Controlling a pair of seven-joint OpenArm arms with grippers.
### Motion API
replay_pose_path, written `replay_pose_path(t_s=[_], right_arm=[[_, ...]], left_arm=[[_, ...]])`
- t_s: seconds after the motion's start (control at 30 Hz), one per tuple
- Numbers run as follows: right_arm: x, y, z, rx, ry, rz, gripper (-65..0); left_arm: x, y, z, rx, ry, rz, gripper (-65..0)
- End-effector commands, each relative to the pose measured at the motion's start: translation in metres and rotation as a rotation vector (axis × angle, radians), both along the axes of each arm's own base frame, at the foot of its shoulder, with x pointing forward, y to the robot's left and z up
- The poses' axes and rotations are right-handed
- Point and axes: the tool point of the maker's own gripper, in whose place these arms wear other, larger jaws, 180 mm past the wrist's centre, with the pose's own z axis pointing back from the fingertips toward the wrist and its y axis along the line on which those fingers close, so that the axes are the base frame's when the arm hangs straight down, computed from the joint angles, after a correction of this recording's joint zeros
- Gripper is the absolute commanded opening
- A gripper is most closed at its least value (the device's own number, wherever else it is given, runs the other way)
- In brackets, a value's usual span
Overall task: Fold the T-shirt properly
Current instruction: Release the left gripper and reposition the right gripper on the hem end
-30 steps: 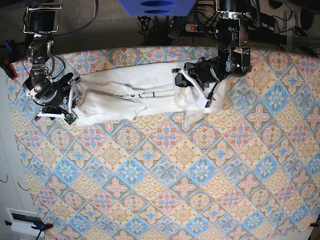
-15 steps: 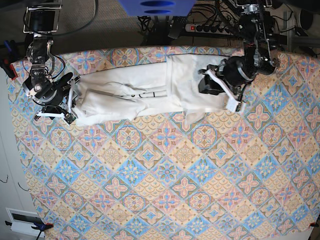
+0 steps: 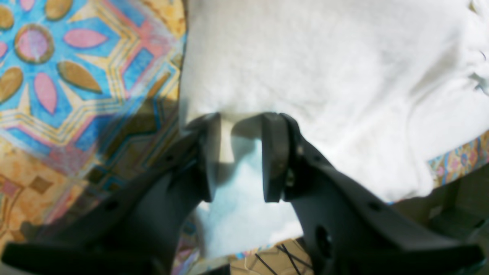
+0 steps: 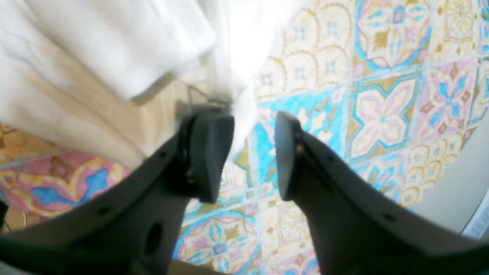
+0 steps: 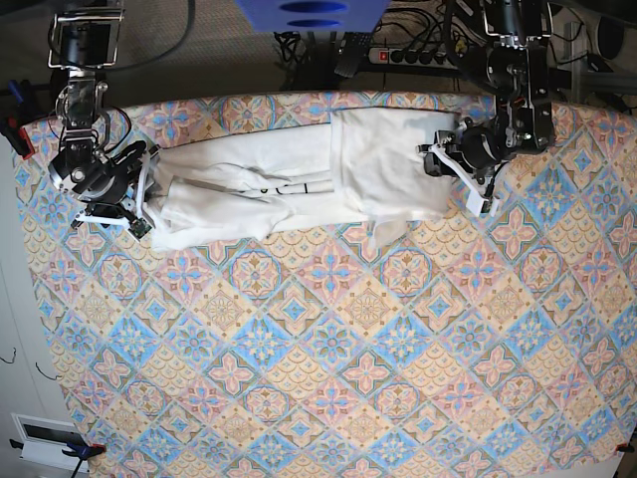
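T-shirt point(image 5: 299, 184): lies lengthwise on the desk point(image 5: 328, 378) along its far edge, one end doubled over itself. Left hand point(image 5: 445, 161): at that doubled end, nearer the far right corner. Right hand point(image 5: 139, 194): at the opposite end, near the far left corner.

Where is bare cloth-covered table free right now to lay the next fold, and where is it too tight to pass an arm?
Free: the whole patterned tablecloth nearer the camera than the white T-shirt, edge to edge. Smaller bare patches lie beyond the left gripper toward the base view's right edge, and outside the right gripper. Crowded: the far strip, where shirt, both arms and cables meet.
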Motion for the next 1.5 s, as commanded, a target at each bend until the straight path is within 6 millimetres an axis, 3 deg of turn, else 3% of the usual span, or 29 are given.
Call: replay_pose_path(t_s=[0.0, 0.13, 0.27, 0.37, 0.5, 0.57, 1.07, 1.33, 1.47], right_arm=[[0.01, -0.013, 0.013, -0.021, -0.039, -0.022, -43.2], [0.0, -0.035, 0.015, -0.029, -0.007, -0.112, -43.2], [0.005, -0.021, 0.022, 0.154, -0.029, -0.178, -42.2], [0.02, -0.009, 0.03, 0.305, -0.06, -0.217, -35.3], [0.024, -0.001, 0.025, 0.431, -0.046, -0.26, -23.2], [0.027, -0.001, 0.022, 0.456, -0.04, -0.274, -20.7], [0.042, -0.009, -0.009, 0.537, 0.048, -0.385, -20.1], [0.03, -0.009, -0.027, 0.559, 0.102, -0.424, -20.1], [0.026, 0.007, -0.034, 0.55, 0.139, -0.377, -20.1]], left_arm=[[0.007, 0.001, 0.005, -0.002, -0.03, 0.0, -48.8], [-0.004, 0.006, -0.014, -0.011, 0.032, 0.024, -48.8], [-0.008, 0.006, -0.018, -0.015, 0.047, 0.029, -48.8], [-0.008, 0.006, -0.018, -0.019, 0.047, 0.031, -48.8], [-0.008, 0.005, -0.018, -0.02, 0.047, 0.031, -48.8], [-0.008, 0.005, -0.018, -0.02, 0.047, 0.031, -48.8], [-0.007, 0.005, -0.017, -0.022, 0.044, 0.028, -48.8], [-0.007, 0.005, -0.017, -0.022, 0.044, 0.027, -48.8], [-0.007, 0.005, -0.017, -0.022, 0.044, 0.027, -48.8]])
